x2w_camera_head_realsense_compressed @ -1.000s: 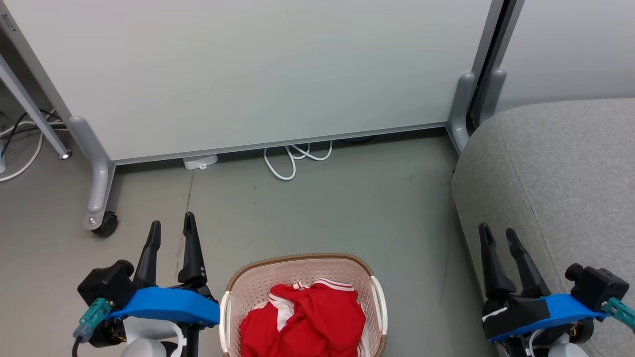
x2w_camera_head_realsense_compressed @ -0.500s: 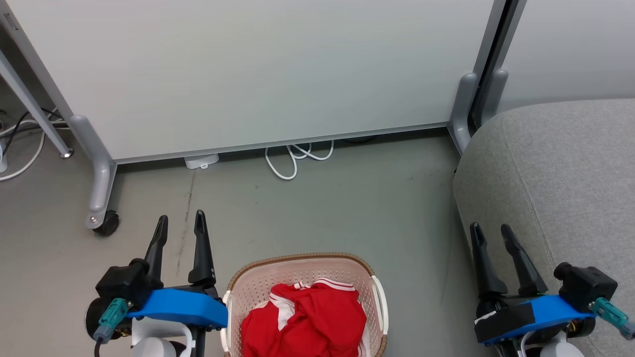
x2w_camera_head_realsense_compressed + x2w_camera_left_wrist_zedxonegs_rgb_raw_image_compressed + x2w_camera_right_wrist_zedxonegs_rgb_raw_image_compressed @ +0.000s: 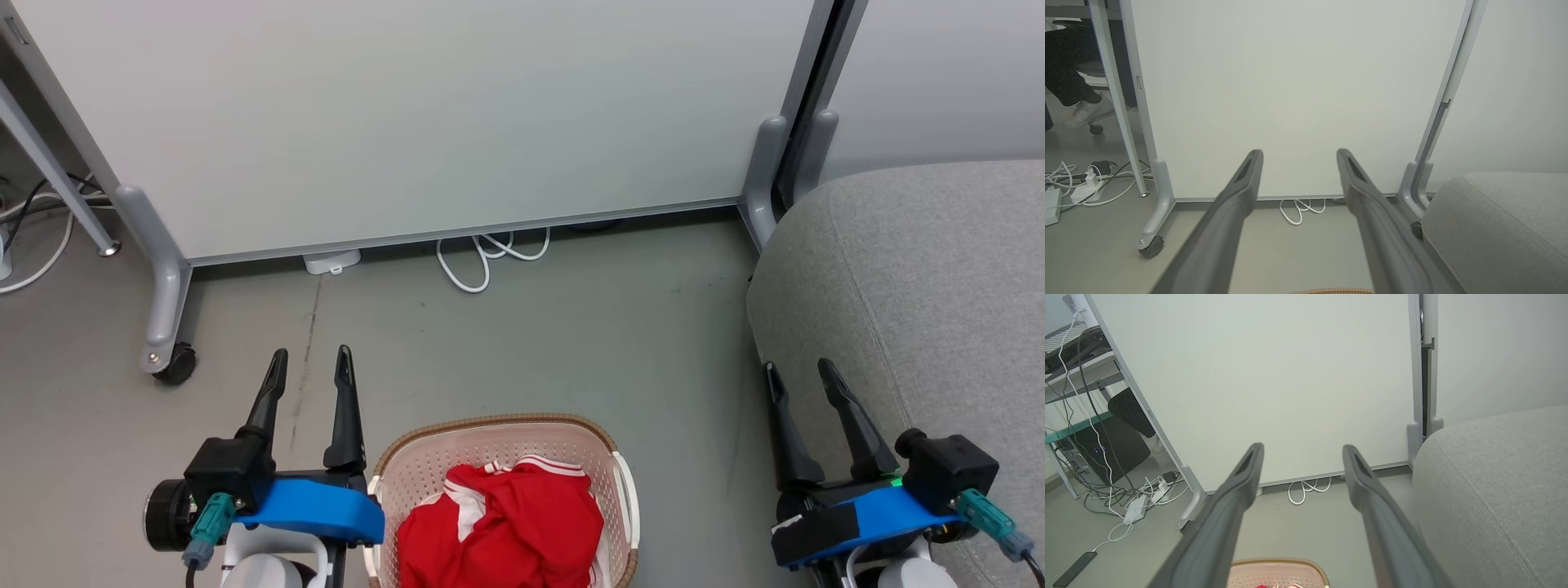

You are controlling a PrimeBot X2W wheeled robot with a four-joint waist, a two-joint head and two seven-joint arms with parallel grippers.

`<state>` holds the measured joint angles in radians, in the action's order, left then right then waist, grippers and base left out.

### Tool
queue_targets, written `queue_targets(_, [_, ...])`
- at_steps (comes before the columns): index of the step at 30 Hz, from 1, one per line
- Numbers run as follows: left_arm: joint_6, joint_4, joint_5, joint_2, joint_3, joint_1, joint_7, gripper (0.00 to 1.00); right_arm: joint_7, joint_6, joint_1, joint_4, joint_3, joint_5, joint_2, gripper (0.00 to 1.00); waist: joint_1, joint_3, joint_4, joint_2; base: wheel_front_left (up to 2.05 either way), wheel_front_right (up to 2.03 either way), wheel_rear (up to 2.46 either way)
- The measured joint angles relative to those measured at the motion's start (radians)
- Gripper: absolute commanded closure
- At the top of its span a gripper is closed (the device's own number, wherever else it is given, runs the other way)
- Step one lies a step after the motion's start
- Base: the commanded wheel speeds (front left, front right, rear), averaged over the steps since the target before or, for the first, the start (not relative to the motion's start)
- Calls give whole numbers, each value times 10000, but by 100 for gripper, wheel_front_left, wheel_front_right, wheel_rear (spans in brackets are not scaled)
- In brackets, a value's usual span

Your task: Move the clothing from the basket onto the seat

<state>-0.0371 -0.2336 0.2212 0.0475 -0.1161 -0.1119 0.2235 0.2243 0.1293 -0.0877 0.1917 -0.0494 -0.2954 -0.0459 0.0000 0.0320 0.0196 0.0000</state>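
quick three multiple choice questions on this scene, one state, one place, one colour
1. The left gripper and right gripper are: A both open and empty; B both shut on fabric; C left shut, right open.
2. The clothing lies: A on the sofa; B in the laundry basket; C in the right gripper.
3. The clothing is mainly: A blue; B grey; C red.
Key: 1 A, each pair of fingers stands apart with nothing between. 2 B, the pile sits inside the basket's walls, none on the sofa's visible part. 3 C, red fabric with white trim.
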Motion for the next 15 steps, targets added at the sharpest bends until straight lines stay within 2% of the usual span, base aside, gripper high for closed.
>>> queue_targets(15, [33,-127,-894,10,-265,-92,297,0,284,4,-9,-52,-117,1143,-10,0,0,10,55,0,0,0,0])
